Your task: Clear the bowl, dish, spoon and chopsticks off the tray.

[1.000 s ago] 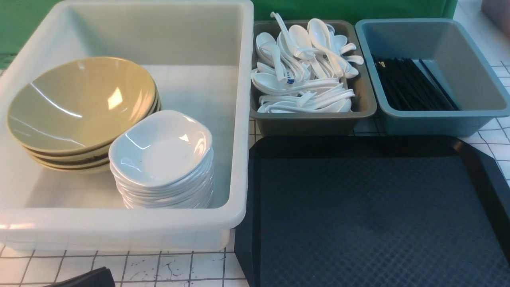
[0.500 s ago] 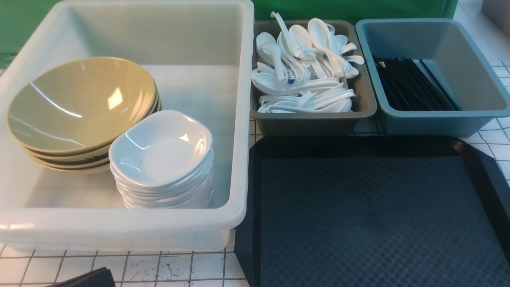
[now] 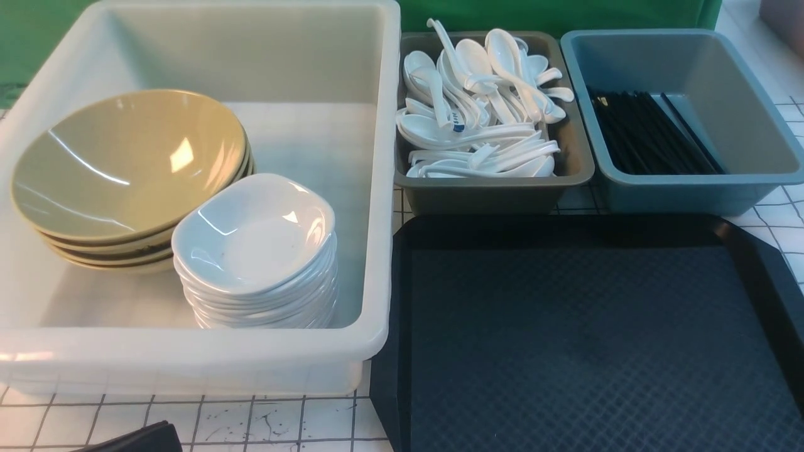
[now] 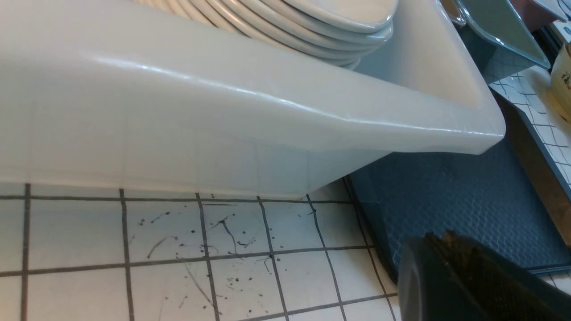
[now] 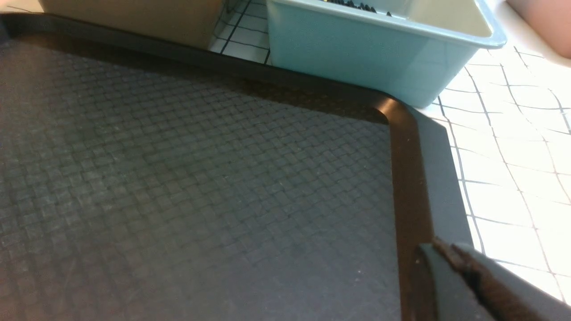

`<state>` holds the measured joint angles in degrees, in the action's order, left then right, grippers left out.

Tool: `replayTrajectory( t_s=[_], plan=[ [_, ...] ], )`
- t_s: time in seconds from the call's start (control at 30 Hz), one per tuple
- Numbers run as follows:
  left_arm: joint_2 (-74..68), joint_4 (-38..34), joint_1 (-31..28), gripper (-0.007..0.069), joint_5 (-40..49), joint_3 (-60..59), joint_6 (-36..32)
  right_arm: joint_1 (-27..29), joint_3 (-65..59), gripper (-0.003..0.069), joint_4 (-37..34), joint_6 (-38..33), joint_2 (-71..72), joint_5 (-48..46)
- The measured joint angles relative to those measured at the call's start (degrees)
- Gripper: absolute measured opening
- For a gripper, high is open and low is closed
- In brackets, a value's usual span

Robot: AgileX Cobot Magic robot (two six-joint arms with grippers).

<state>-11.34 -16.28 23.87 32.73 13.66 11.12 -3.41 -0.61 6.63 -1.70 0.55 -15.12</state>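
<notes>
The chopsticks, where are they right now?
In the front view, the black chopsticks lie bundled inside the blue bin at the far right, just right of the grey bin of spoons and behind the tray.

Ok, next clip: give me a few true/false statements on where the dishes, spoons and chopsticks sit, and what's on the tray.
1. The black crosshatch-textured plastic tray has nothing on the floor that shows. True.
2. The glossy olive-tan bowls are stacked in the blue bin. False: they sit in the big white plastic tub, beside the stack of small white dishes.
3. The white soup spoons are heaped in the grey bin. True.
4. The thin black chopsticks lie on the tray. False: they lie in the blue plastic bin.
5. The left pincer grips a dish. False: it is shut and holds nothing.
</notes>
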Motion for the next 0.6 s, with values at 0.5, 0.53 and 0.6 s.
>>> replayTrajectory(
  t_s=[0.5,0.53,0.6],
  plan=[
    [0.0,0.16,0.0,-0.0001,-0.45,-0.11,0.0,0.0,0.0,0.0041,0.0,-0.02,0.0,-0.01],
    [0.0,0.54,0.0,-0.0001,-0.94,-0.33,0.0,0.0,0.0,0.0043,0.0,-0.02,0.0,-0.01],
    [0.3,3.05,-1.35,-0.0001,-3.52,-1.53,0.36,0.0,0.0,0.0046,0.0,-0.02,0.0,-0.01]
  ],
)
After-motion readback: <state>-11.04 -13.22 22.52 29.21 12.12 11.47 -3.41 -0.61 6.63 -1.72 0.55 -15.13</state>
